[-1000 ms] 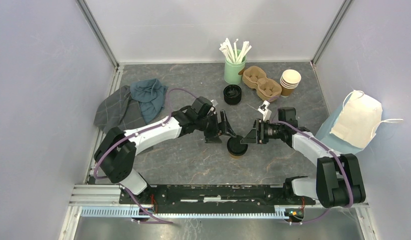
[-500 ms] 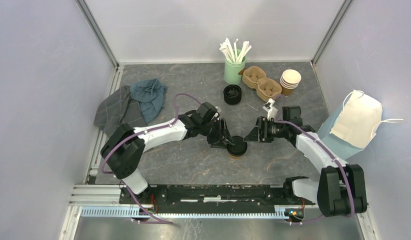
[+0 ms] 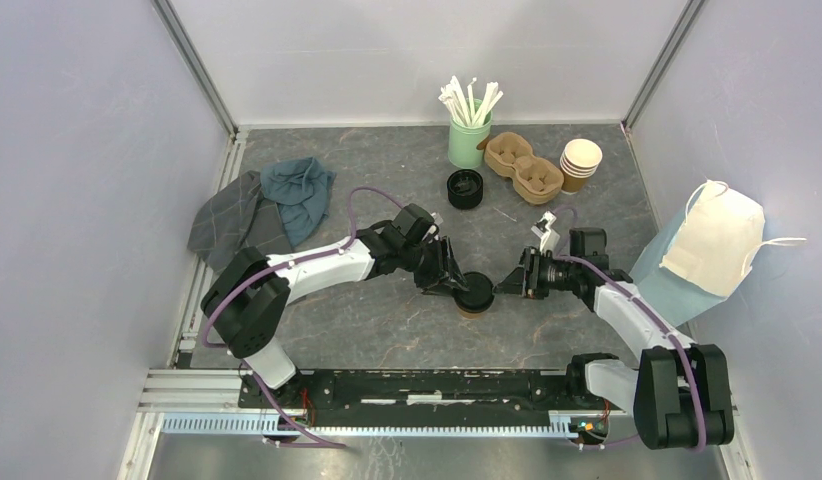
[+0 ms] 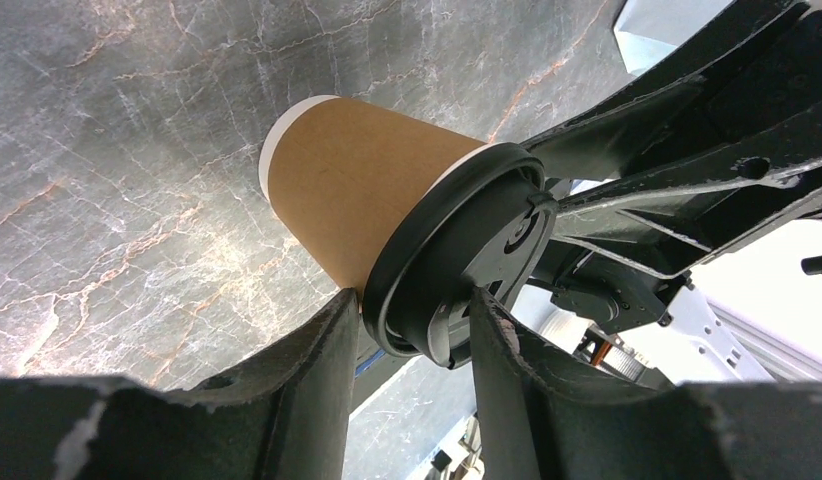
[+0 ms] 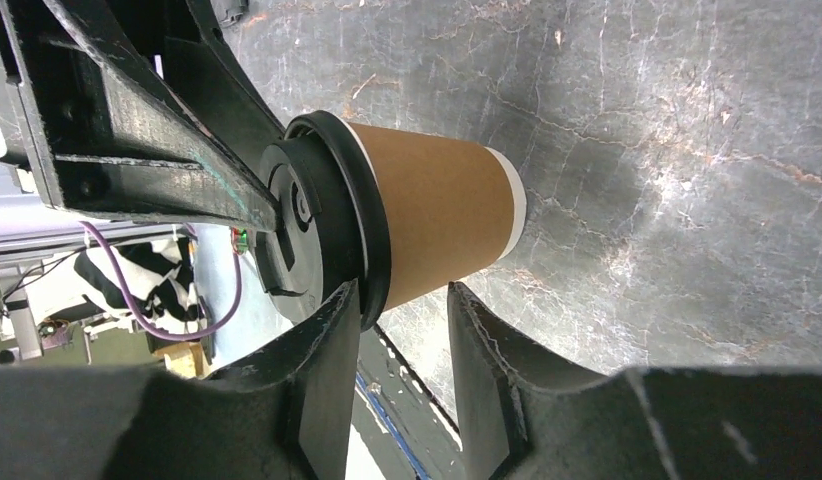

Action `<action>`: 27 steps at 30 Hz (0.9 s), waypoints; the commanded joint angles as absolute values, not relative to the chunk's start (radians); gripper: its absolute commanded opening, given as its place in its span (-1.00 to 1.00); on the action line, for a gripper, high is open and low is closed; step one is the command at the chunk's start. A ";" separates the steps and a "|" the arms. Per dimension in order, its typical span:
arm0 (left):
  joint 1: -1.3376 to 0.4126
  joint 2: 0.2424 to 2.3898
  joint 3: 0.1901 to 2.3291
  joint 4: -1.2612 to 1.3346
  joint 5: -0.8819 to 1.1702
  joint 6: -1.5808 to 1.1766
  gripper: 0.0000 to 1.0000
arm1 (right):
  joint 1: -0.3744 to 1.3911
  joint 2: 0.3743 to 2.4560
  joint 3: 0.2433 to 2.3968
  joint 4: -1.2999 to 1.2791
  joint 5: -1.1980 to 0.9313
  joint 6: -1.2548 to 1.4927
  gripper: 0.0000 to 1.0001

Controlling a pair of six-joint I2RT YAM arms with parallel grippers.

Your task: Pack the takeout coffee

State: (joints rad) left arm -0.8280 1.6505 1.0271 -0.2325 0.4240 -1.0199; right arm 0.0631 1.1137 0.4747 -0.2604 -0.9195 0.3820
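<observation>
Brown kraft-paper cup with round black plastic lid (image 3: 475,294) stands upright mid-frame, lid uppermost; left gripper (image 4: 417,305) pinches the lid rim; right gripper (image 5: 402,295) half-open, hold unclear.

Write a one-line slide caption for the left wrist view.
Left fingers clasp the black lid of a kraft cup on the marbled table; right fingers opposite.

The takeout cup (image 4: 357,200) is matt brown kraft paper with a white paper rim at its base. Its lid (image 4: 457,260) is smooth black plastic with a slight sheen. The worktop (image 4: 107,150) looks like smooth, grey, veined stone. The left pincer (image 4: 412,310) has matt black fingers (image 4: 307,380) with rough edges.
</observation>
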 commanded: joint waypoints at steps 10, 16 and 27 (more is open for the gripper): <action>-0.832 1.652 0.986 -0.252 0.390 -1.022 -0.08 | 0.062 1.139 0.402 -0.189 -0.906 0.366 -0.15; -0.831 1.633 0.855 -0.162 0.376 -1.074 -0.10 | 0.063 1.223 0.291 -0.111 -0.780 0.386 -0.25; -0.831 1.576 0.859 -0.192 0.363 -1.048 0.08 | 0.127 1.213 0.428 -0.154 -0.719 0.302 -0.13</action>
State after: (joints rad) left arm -0.8177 1.5604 0.8230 0.0029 0.4435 -1.1038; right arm 0.0826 1.1843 0.3828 -0.0063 -0.9512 0.4694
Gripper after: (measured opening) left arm 0.489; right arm 0.417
